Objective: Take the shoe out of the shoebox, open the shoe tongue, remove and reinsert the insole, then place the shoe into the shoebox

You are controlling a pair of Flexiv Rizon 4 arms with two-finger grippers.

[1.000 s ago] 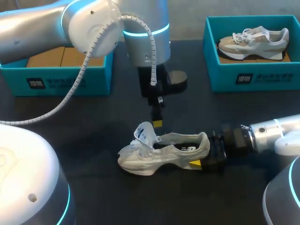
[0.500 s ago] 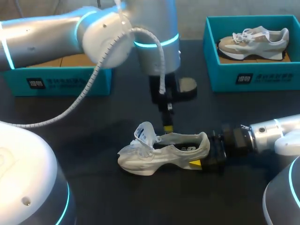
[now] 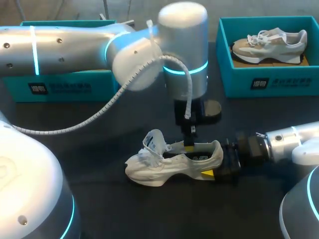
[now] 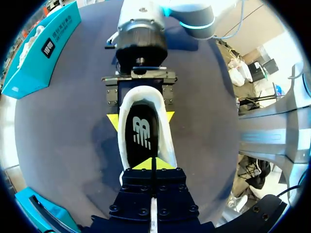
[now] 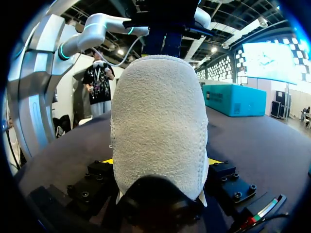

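Two grippers on your shoe (image 3: 172,162), which stands on the table (image 3: 89,149). The right gripper (image 3: 217,160) clamps its heel. The left gripper (image 4: 151,164), tips pressed together, dips into its opening above the insole (image 4: 141,133).

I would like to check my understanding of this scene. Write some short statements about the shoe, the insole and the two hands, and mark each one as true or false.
1. The white shoe lies on the table, not in a shoebox. True.
2. The right hand is open and apart from the shoe. False: it grips the heel from both sides.
3. The insole lies on the table beside the shoe. False: the dark insole is inside the shoe.
4. A second shoe sits in the right shoebox. True.
5. The left hand is over the shoe's opening. True.
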